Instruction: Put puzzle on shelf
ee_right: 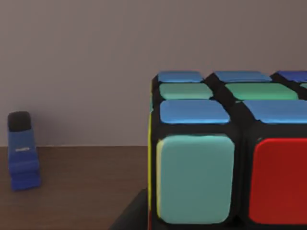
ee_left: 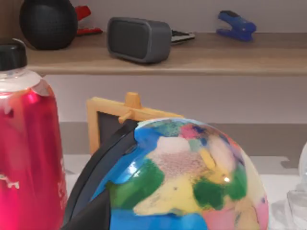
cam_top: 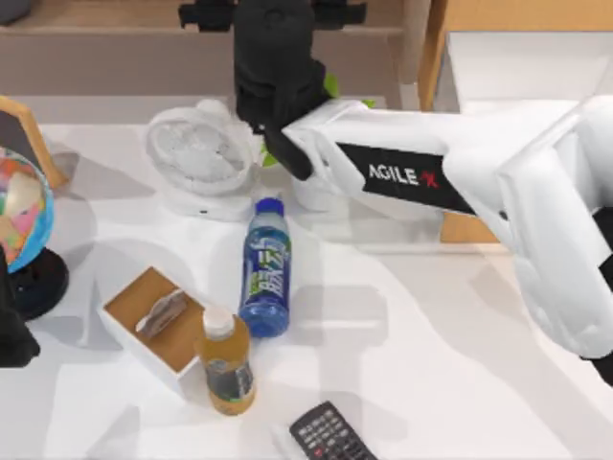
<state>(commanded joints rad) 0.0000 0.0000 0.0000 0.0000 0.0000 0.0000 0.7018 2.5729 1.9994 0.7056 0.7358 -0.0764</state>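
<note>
1. At the table's back edge, right gripper [cam_top: 273, 24] reaches over the shelf [cam_top: 115, 17]; whether its fingers are apart or together cannot be told.
2. Puzzle [ee_right: 230, 153] sits close before its camera, above the shelf board.
3. Left gripper parked beside the globe [cam_top: 21, 206].

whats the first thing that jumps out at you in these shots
The white right arm sweeps across the table from the right, its black gripper end reaching up by the shelf at the back. In the right wrist view the puzzle looms close above a brown wooden surface, with a blue stapler farther off. The multicoloured globe stands at the table's left edge.
</note>
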